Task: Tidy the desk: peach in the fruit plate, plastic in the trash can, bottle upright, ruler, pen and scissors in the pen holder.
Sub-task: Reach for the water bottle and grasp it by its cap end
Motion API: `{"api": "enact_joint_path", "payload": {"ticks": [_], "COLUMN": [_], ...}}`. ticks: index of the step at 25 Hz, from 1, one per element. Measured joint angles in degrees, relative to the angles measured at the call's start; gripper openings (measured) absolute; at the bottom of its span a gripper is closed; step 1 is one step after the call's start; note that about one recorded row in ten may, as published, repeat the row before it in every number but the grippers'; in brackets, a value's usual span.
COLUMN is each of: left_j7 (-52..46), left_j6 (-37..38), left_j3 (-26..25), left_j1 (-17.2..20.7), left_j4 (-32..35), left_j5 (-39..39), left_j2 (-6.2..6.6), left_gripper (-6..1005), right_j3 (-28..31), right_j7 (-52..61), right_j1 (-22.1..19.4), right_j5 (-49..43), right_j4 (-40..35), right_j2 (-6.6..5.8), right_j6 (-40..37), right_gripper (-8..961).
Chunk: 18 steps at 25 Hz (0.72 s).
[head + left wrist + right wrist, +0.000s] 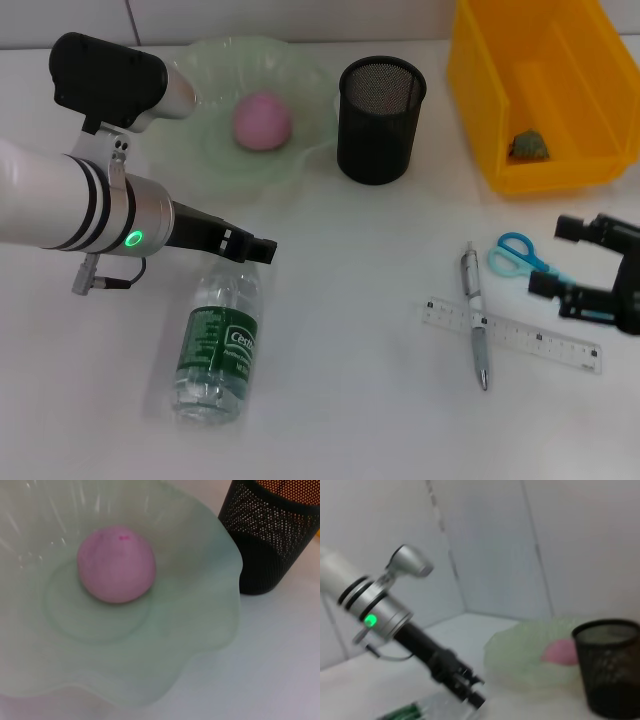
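A pink peach [262,120] lies in the pale green fruit plate [205,150]; it also shows in the left wrist view [116,564] and the right wrist view [560,652]. A clear bottle with a green label [218,345] lies on its side at the front left. My left gripper [252,245] hovers just above its cap end. A black mesh pen holder [380,120] stands upright. Blue scissors [515,253], a silver pen [476,315] and a clear ruler [520,338] lie at the right. My right gripper [558,258] is open over the scissors' blades. Crumpled plastic [527,146] lies in the yellow bin [480,80].
The pen lies across the ruler. The yellow bin stands at the back right, next to the pen holder [270,535]. The plate's wavy rim [220,630] comes close to the holder. In the right wrist view the left arm [385,615] reaches over the bottle [405,712].
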Motion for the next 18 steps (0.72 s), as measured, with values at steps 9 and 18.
{"api": "enact_joint_path", "payload": {"ticks": [9, 18], "left_j7": [0.0, -0.1], "left_j6": [-0.1, 0.3], "left_j3": [0.0, 0.2], "left_j1": [0.0, -0.5], "left_j4": [-0.1, -0.1], "left_j5": [0.0, 0.1], "left_j2": [0.03, 0.03], "left_gripper": [792, 791], "right_j3": [0.0, 0.4], "right_j7": [-1.7, -1.4], "right_j1": [2.2, 2.3], "right_j5": [-7.5, -7.7], "right_j4": [0.6, 1.0], "right_j2": [0.07, 0.06], "right_j6": [-3.4, -2.9], "right_gripper": [842, 842]}}
